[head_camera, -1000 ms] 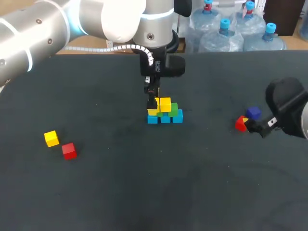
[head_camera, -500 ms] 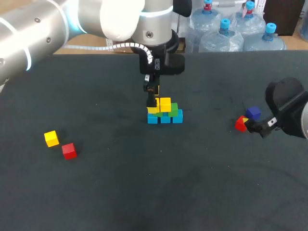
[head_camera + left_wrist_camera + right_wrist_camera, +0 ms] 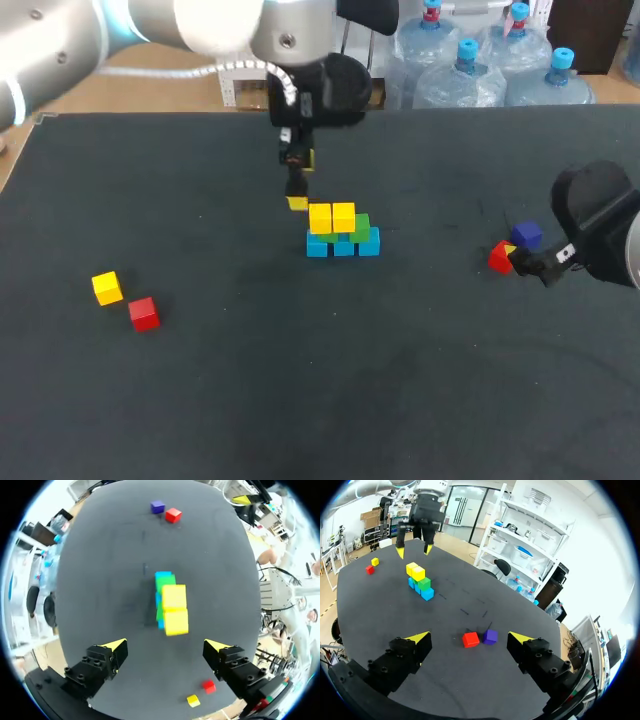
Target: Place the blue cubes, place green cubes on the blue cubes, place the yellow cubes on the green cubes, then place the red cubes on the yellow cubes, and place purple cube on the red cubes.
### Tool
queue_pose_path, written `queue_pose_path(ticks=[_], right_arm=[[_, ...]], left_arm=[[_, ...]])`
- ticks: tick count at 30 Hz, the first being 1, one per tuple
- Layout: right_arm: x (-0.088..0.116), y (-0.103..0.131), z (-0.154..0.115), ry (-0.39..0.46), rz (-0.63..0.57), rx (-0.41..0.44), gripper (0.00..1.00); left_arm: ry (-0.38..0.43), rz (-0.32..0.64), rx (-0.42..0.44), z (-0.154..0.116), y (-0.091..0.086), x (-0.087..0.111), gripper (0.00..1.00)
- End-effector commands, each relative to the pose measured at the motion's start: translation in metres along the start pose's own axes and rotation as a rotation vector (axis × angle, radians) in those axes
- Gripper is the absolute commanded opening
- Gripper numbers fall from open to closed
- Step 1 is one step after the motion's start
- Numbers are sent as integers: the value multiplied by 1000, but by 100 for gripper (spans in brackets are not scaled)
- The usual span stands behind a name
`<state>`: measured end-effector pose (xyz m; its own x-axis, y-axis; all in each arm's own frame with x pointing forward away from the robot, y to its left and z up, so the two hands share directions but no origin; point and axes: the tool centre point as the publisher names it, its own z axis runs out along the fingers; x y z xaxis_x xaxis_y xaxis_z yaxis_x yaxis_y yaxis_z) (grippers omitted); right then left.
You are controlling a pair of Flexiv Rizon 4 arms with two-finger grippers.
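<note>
On bench centre: yellow cubes [image 3: 332,216] cap green cubes [image 3: 361,226] over blue cubes [image 3: 343,247], awaiting red.
Left fingers [image 3: 116,647]: spread, empty, hovering beside yellow cubes.
Right fingers [image 3: 419,639]: spread near red cube [image 3: 470,639], likely next pick.

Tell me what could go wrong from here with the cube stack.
The two yellow cubes seem shifted toward one end of the green cubes, so pressing more cubes on top might tip them. The open left hand hangs close by and could clip them. By the open right hand, the red cube and purple cube lie close; grabbing one may nudge the other.
</note>
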<state>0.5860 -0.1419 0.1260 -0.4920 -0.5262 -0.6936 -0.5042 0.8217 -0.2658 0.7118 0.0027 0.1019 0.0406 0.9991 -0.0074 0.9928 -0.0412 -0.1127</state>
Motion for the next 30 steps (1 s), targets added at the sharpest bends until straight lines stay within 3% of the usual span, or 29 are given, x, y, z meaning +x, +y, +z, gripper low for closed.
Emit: queue_pose_path(ticks=[1, 8, 19, 30], right_arm=[[2, 0, 1, -10, 2, 0, 100], [2, 0, 1, -10, 2, 0, 100], [2, 0, 1, -10, 2, 0, 100], [2, 0, 1, -10, 2, 0, 100]], left_arm=[[-13, -48, -75, -20, -16, 37, 100], [21, -143, -91, -33, -37, 80, 100], [38, -332, -125, -16, -80, 138, 100], [35, -397, -165, -19, -111, 184, 100]])
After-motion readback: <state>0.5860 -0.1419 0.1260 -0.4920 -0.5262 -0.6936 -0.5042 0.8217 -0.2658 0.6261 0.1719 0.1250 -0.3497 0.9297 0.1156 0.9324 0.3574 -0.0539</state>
